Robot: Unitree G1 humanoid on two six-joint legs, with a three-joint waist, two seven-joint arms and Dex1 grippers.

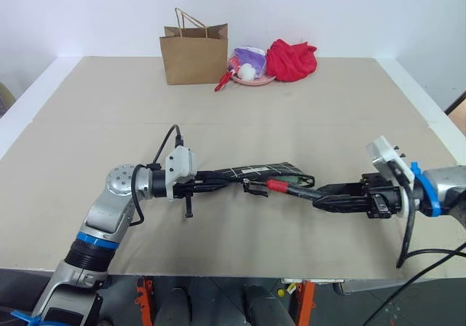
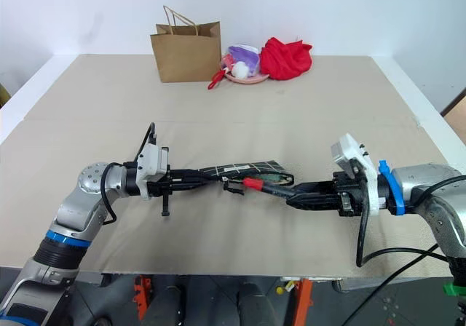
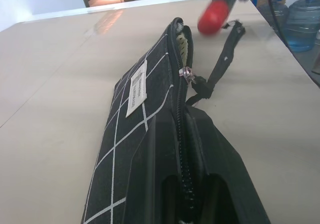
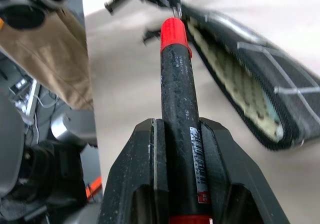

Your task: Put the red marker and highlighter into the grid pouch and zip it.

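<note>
A brown paper bag (image 1: 194, 57) with twisted paper handles stands upright near the far edge of the beige table (image 1: 87, 144). Just beside it lies a pink plate (image 1: 253, 78) holding a purple-and-white bundle (image 1: 250, 55) and a small white ball (image 1: 247, 70), with a red strip (image 1: 222, 83) trailing off its rim toward the bag. A crumpled red cloth (image 1: 291, 59) rests against the plate's other side. In the left wrist view, blue water bottles (image 3: 303, 23) stand beyond the table's end.
</note>
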